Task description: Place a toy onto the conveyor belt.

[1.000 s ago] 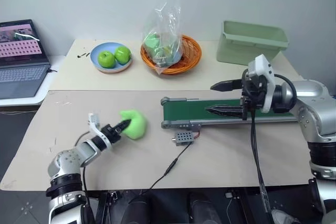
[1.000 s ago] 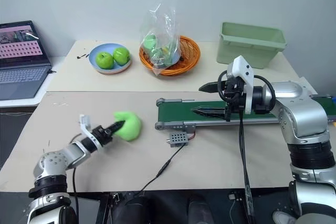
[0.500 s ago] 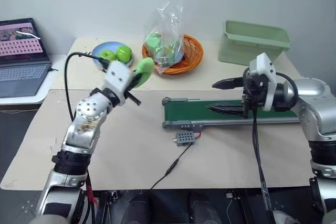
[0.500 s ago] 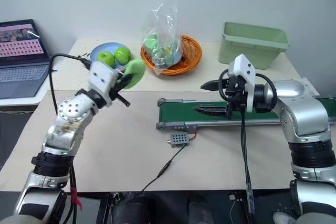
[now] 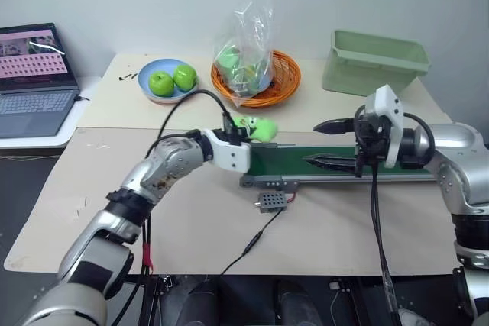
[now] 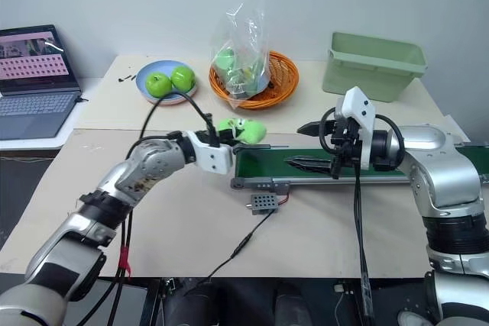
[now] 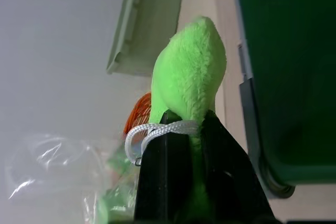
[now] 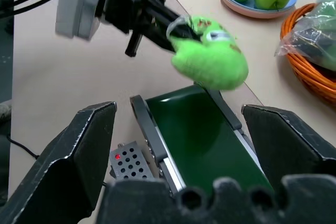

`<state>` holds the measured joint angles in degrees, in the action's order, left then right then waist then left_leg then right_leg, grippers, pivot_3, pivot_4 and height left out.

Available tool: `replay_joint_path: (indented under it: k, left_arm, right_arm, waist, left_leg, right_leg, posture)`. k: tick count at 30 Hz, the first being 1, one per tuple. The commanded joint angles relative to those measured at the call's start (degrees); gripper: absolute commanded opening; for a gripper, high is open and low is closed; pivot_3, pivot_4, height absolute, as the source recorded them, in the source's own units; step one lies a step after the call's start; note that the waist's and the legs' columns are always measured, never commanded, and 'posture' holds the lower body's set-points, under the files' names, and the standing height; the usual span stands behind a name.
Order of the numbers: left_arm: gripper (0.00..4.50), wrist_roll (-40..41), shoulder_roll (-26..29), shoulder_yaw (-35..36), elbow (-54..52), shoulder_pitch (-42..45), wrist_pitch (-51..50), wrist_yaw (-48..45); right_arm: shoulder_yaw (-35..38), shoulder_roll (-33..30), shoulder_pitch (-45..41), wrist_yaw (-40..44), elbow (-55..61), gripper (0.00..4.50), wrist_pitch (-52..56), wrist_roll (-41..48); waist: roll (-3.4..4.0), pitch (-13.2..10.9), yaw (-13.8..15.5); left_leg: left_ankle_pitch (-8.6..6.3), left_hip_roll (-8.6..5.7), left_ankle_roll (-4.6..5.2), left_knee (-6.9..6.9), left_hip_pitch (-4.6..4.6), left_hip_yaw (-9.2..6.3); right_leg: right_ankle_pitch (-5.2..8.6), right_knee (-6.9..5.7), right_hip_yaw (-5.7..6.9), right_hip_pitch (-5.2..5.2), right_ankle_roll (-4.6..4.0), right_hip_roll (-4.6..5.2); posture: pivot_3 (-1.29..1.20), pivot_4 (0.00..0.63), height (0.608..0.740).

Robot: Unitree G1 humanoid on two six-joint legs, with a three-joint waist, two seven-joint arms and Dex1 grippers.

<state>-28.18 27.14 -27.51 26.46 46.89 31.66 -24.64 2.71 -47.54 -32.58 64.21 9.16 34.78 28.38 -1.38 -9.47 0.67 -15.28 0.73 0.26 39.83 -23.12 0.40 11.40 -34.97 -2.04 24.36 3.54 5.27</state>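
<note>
Spanning the middle of the head views lay one tan table (image 5: 191,219), its near edge in view above the bottom. Ran to 3 o'clock one conveyor belt (image 5: 306,162), dark green in a grey frame, its far end hidden behind the right arm; cut off likewise in the left wrist view. Cut by the frame edge at 9 o'clock sat one laptop (image 5: 34,82), screen content too small to read. At 1 o'clock stood one pale green bin (image 5: 372,62). At 12 o'clock rested one orange basket (image 5: 263,82) holding one clear plastic bag (image 5: 248,43), its green contents hard to make out through the plastic. At 11 o'clock lay one blue plate (image 5: 157,91) with two green apples (image 5: 172,80). Just below the belt's left end sat one small grey box (image 5: 269,201) with a red light, a black cable trailing toward 6 o'clock.

Pinched between the pressed-together fingers of the left gripper (image 5: 243,129) was one lime-green toy (image 5: 260,129), its body sticking out past the fingertips (image 7: 226,145), a white loop against one finger; held in the air just above the belt's left end roller, not touching it. Face marks partly visible from the right wrist and the head. Hovered over the belt the right gripper (image 5: 332,143), its fingers (image 8: 63,166) spread wide and empty.
</note>
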Motion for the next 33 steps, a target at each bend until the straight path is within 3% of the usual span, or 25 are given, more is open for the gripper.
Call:
replay_joint_path:
  k: [1, 8, 12, 15, 24, 25, 33]
  left_arm:
    - [0.04, -2.85, -1.48, -0.81, 5.04, 3.24, 3.04, 2.25]
    - [0.04, -7.26, -4.57, -3.79, 14.55, 7.73, 8.78, 5.03]
    - [0.04, -3.55, -6.41, -2.81, 17.78, 8.3, 8.24, 0.07]
    - [0.9, -1.37, -6.52, -2.24, 17.03, 8.09, 7.59, -3.76]
    - [4.27, 7.26, -5.81, 0.98, 7.45, 5.37, 0.09, -15.09]
    - [4.47, 7.73, -5.72, 1.21, 6.16, 4.98, -0.84, -16.0]
    - [4.47, 15.25, -3.46, 4.85, -7.07, 0.41, -16.42, -26.28]
  right_arm:
    - [2.85, -0.89, -0.72, -1.02, 2.34, 4.5, 0.27, 1.55]
    - [3.88, -2.08, 0.33, -1.42, 2.5, 4.5, 0.44, 1.43]
    - [4.73, -2.8, 1.35, -1.79, 3.04, 4.5, 0.57, 1.55]
    - [5.01, -2.89, 1.36, -2.17, 2.81, 4.5, 0.54, 1.4]
    - [4.0, -2.47, 0.53, -2.24, 1.84, 4.5, -0.05, 0.94]
    - [4.02, -2.5, 0.58, -2.17, 1.84, 4.5, -0.1, 0.96]
    - [3.24, -2.03, -0.05, -1.92, 0.85, 4.5, -0.78, 0.53]
  waist:
    - [0.0, 0.0, -0.12]
    - [0.0, 0.0, 0.04]
    - [0.0, 0.0, 0.03]
    - [0.0, 0.0, -0.01]
    - [0.0, 0.0, -0.13]
    - [0.0, 0.0, -0.13]
    - [0.0, 0.0, -0.16]
  left_leg:
    - [0.0, 0.0, 0.0, 0.0, 0.01, 0.0]
    - [0.0, 0.0, 0.0, 0.01, 0.02, -0.02]
    - [-0.01, 0.0, 0.01, 0.02, -0.05, -0.03]
    - [-0.01, 0.0, 0.02, 0.03, -0.04, -0.03]
    - [-0.01, 0.01, 0.02, 0.04, -0.02, -0.05]
    - [-0.01, 0.01, 0.02, 0.04, -0.03, -0.05]
    - [0.0, 0.02, 0.02, 0.06, 0.0, -0.05]
  right_leg:
    - [0.0, 0.0, 0.0, 0.0, 0.0, 0.0]
    - [0.0, -0.01, 0.0, -0.01, 0.01, 0.0]
    - [-0.01, -0.05, 0.04, 0.0, 0.04, 0.0]
    - [-0.02, -0.06, 0.03, 0.0, 0.05, 0.01]
    - [-0.02, -0.09, 0.02, 0.0, 0.05, -0.01]
    - [-0.02, -0.1, 0.02, 0.0, 0.05, -0.01]
    - [-0.02, -0.1, 0.01, 0.0, 0.05, -0.02]
  posture:
    - [0.0, 0.15, 0.74]
    - [0.0, 0.15, 0.74]
    - [0.0, 0.15, 0.74]
    - [0.0, 0.15, 0.74]
    - [0.0, 0.15, 0.74]
    - [0.0, 0.15, 0.74]
    - [0.0, 0.15, 0.74]
